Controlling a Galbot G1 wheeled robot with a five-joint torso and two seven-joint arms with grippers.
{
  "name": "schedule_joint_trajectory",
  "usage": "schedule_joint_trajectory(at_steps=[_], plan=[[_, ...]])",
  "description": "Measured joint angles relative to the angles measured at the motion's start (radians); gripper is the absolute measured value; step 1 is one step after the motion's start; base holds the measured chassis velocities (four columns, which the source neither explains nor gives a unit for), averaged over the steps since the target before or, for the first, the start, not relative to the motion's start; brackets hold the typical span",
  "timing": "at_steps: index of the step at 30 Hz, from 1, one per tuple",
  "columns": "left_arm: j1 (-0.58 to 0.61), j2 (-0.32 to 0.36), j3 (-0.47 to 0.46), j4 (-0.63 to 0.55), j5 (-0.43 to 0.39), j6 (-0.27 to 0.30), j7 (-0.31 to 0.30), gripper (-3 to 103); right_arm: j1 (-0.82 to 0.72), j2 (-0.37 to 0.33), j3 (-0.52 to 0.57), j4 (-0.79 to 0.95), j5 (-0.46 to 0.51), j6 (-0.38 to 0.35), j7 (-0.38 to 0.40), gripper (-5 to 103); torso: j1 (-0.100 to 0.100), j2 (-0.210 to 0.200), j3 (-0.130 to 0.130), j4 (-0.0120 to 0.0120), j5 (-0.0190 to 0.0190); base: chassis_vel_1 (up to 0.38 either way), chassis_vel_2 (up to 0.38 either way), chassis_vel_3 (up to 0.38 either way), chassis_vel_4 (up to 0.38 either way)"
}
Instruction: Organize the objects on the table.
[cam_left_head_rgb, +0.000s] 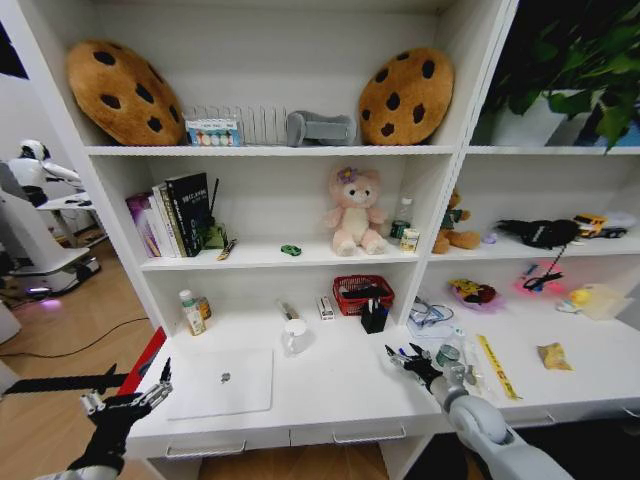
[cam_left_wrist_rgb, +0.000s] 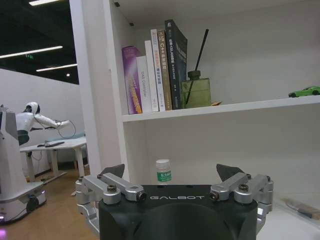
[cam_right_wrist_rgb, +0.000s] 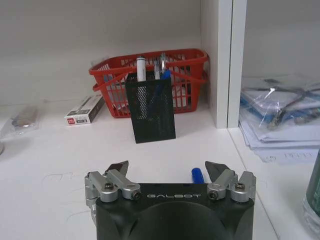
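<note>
The slim silver-white laptop (cam_left_head_rgb: 222, 382) lies shut near the front left of the white table (cam_left_head_rgb: 330, 390). My right gripper (cam_left_head_rgb: 405, 357) hovers open low over the table right of centre. In the right wrist view a blue pen (cam_right_wrist_rgb: 198, 175) lies on the table just past the right gripper (cam_right_wrist_rgb: 166, 168), close to one fingertip (cam_right_wrist_rgb: 215, 168). Behind it stands a black mesh holder (cam_right_wrist_rgb: 152, 112) with several pens. A tiny green toy car (cam_left_head_rgb: 290, 250) sits on the middle shelf. My left gripper (cam_left_head_rgb: 125, 400) hangs open off the table's left end.
A red basket (cam_left_head_rgb: 362, 293) stands behind the mesh holder (cam_left_head_rgb: 374, 315). A clear cup (cam_left_head_rgb: 295, 335) and small bottles (cam_left_head_rgb: 190, 312) sit at the back of the table. Plastic-wrapped items (cam_left_head_rgb: 430, 315), a water bottle (cam_left_head_rgb: 450, 352) and a yellow strip (cam_left_head_rgb: 495, 365) lie to the right. A shelf upright (cam_right_wrist_rgb: 222, 60) rises beside the basket.
</note>
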Motion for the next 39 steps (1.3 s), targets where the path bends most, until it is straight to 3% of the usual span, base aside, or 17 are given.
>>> schedule_joint_trajectory(at_steps=[15, 17, 20, 34, 37, 39], plan=[[0.0, 0.0, 0.0, 0.0, 0.0, 0.0, 0.0, 100, 0.038, -0.015, -0.006, -0.032, 0.038, -0.029, 0.038, 81, 0.0, 0.0, 0.0, -0.0001, 0.0, 0.0, 0.0, 0.0, 0.0], [0.0, 0.0, 0.0, 0.0, 0.0, 0.0, 0.0, 100, 0.044, -0.019, -0.009, -0.033, 0.044, -0.04, 0.04, 71, 0.0, 0.0, 0.0, 0.0, 0.0, 0.0, 0.0, 0.0, 0.0], [0.0, 0.0, 0.0, 0.0, 0.0, 0.0, 0.0, 100, 0.05, -0.028, -0.016, -0.045, 0.044, -0.046, 0.033, 66, 0.0, 0.0, 0.0, 0.0, -0.0001, 0.0, 0.0, 0.0, 0.0], [0.0, 0.0, 0.0, 0.0, 0.0, 0.0, 0.0, 100, 0.059, -0.027, -0.03, -0.098, 0.032, -0.057, -0.005, 64, 0.0, 0.0, 0.0, -0.0001, -0.0004, 0.0, 0.0, 0.0, 0.0], [0.0, 0.0, 0.0, 0.0, 0.0, 0.0, 0.0, 100, 0.075, -0.022, -0.037, -0.104, 0.029, -0.068, -0.008, 48, 0.0, 0.0, 0.0, 0.0, -0.0003, 0.0, 0.0, 0.0, 0.0], [0.0, 0.0, 0.0, 0.0, 0.0, 0.0, 0.0, 100, 0.081, -0.022, -0.04, -0.106, 0.026, -0.072, -0.009, 48, 0.0, 0.0, 0.0, 0.0, -0.0002, 0.0, 0.0, 0.0, 0.0]])
